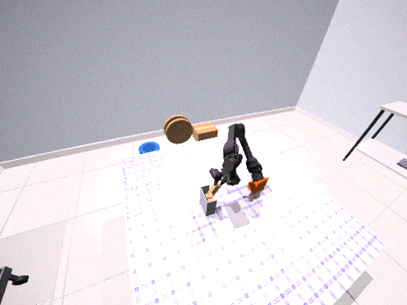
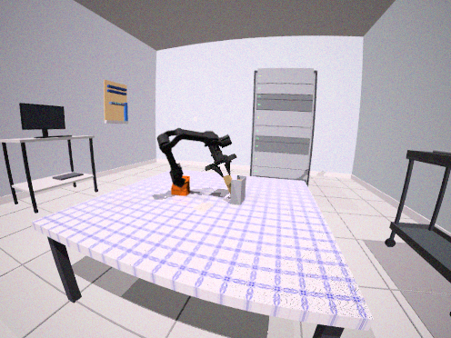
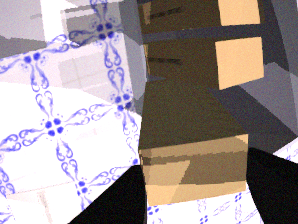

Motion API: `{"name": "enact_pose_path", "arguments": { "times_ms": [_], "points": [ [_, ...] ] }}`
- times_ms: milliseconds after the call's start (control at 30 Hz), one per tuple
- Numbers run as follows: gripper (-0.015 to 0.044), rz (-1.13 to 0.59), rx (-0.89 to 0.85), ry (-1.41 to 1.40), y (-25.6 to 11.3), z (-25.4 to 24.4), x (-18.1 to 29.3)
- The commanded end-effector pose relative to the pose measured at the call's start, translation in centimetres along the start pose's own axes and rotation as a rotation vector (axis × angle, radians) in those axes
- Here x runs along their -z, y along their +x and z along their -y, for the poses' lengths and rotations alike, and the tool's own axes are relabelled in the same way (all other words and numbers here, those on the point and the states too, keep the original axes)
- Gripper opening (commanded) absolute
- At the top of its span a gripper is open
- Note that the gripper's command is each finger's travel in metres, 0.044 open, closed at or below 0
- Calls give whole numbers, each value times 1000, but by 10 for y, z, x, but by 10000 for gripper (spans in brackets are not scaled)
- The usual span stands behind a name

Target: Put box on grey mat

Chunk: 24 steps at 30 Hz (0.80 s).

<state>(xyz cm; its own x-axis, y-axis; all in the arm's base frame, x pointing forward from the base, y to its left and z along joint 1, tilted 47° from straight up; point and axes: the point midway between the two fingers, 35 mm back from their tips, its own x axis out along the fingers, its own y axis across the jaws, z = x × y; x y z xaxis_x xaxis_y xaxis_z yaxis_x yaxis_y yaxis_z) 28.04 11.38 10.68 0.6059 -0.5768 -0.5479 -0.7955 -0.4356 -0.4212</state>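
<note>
One square-edged tan box (image 1: 213, 191) (image 2: 227, 183) (image 3: 195, 170) between tapering black fingers (image 1: 215, 174) (image 2: 220, 171).

- Checked white-and-violet tabletop covering (image 1: 267, 254) (image 2: 205, 241) (image 3: 30, 165): cloth look by pattern, matt, lies smooth.
- Tan oblong box (image 1: 213, 189) (image 2: 227, 183) (image 3: 195, 170) at the bin: plain card look, matt, flat faces.
- Grey upright bin (image 1: 211, 208) (image 2: 238, 191) (image 3: 200, 34): smooth, matt, plastic-like.
- Flat grey mat (image 1: 238, 216) (image 2: 205, 207): smooth, dull; material unclear.
- Jointed black arm (image 1: 230, 160) (image 2: 193, 134): matt, hard; metal or plastic, can't tell.
- Orange block base (image 1: 258, 185) (image 2: 182, 192): plastic look, low sheen.
- Tall grey equipment rack (image 2: 253, 123), far: painted-metal look, smooth.
- Pale square-tiled floor (image 1: 90, 197) (image 2: 27, 282): smooth.
</note>
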Motion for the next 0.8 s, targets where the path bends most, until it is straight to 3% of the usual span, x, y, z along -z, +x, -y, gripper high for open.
{"name": "enact_pose_path", "arguments": {
  "times_ms": [0, 767],
  "points": [
    [151, 1, 1, 2, -4, -4, 0],
    [151, 4, -1, 1, -21, -37, -2]
  ]
}}
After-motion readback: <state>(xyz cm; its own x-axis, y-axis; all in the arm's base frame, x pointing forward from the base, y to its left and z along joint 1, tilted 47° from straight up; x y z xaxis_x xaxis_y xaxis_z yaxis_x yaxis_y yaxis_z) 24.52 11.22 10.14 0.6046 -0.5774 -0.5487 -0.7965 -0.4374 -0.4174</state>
